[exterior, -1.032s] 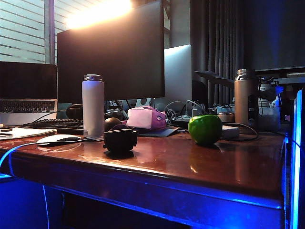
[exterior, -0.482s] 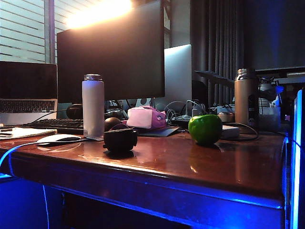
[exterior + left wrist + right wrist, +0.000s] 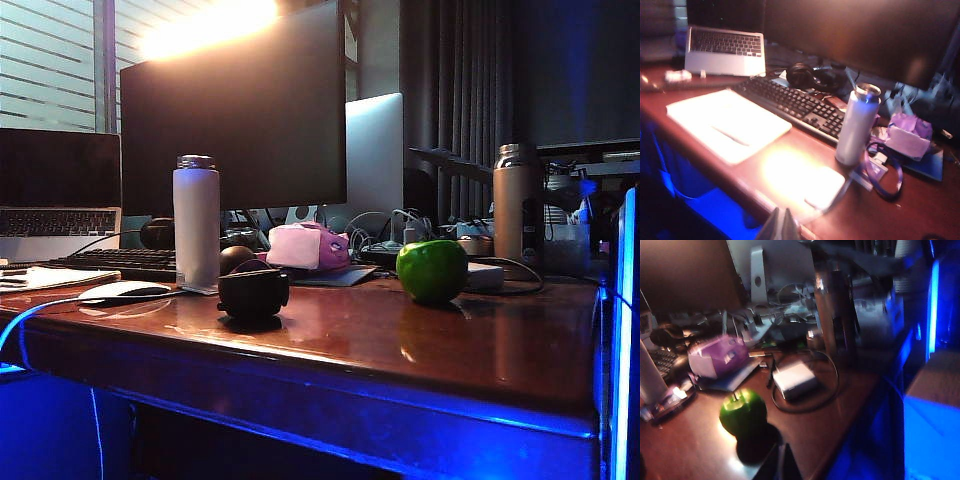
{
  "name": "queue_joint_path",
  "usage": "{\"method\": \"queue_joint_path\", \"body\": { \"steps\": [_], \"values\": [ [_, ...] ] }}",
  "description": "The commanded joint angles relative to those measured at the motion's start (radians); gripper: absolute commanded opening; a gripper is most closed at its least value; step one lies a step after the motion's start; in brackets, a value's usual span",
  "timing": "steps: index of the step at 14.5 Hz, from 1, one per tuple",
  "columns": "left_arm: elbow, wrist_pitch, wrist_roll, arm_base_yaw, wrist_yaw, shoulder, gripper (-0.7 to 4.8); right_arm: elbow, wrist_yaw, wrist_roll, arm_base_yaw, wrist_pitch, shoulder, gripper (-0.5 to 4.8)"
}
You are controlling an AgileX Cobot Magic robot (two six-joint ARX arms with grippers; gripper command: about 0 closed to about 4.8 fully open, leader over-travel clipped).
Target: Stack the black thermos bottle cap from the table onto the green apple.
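Table: big glossy reddish-brown top, cluttered along the far side, near strip bare. Black monitor far centre, laptop far left.

White thermos bottle stands upright left of centre, mouth open with no cap on; contents cannot be told. Tan bottle upright far right, top looks closed. Pink pouch far centre, contents hidden.

Green apple sits right of centre on the table, nothing on top of it yet. Black thermos bottle cap rests on the table left of centre, just near-right of the white bottle and well apart from the apple. It is squat and round, axis upright, so no long side to line up with. A dark purple lanyard loop lies just behind it; don't confuse the two.

Neither arm shows in the exterior view. Left gripper: tips pressed together to a point, empty, over the near left edge of the table; cap not in its view, judged to lie further right past the white bottle. Right gripper: tips pressed together, empty, near side of the apple, which lies just ahead of it.

Judgement: the right arm is nearer the cap and should pick it up; cap then travels right onto the apple. Rounded apple top makes the cap likely to slide.
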Motion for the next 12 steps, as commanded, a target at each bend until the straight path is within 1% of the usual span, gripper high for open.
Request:
{"method": "queue_joint_path", "body": {
  "steps": [1,2,3,4,5,6,7,9,10,12],
  "values": [
    [0.307,-0.224,0.179,-0.002,0.249,0.257,-0.04,0.161,-0.094,-0.077,0.000,0.026,0.249,-0.01],
    [0.400,-0.303,0.235,-0.002,0.347,0.340,-0.04,0.224,-0.169,-0.120,0.003,0.043,0.357,-0.01],
    [0.468,-0.360,0.271,-0.003,0.425,0.406,-0.04,0.277,-0.234,-0.152,0.011,0.060,0.454,-0.01],
    [0.517,-0.415,0.302,-0.003,0.479,0.454,-0.04,0.321,-0.290,-0.167,0.029,0.067,0.547,-0.01],
    [0.548,-0.460,0.330,-0.004,0.537,0.486,-0.04,0.360,-0.320,-0.174,0.054,0.069,0.637,-0.01],
    [0.576,-0.514,0.360,-0.007,0.626,0.522,-0.04,0.392,-0.345,-0.182,0.092,0.079,0.734,-0.01],
    [0.603,-0.602,0.402,-0.021,0.654,0.550,-0.04,0.428,-0.359,-0.183,0.156,0.101,0.846,-0.01],
    [0.608,-0.660,0.433,-0.026,0.643,0.565,-0.04,0.461,-0.359,-0.212,0.245,0.185,0.988,-0.01],
    [0.608,-0.666,0.433,-0.026,0.618,0.566,-0.04,0.470,-0.359,-0.213,0.282,0.230,1.041,-0.01],
    [0.608,-0.652,0.435,-0.026,0.553,0.568,-0.04,0.470,-0.366,-0.208,0.326,0.306,1.099,-0.01]
  ]
}}
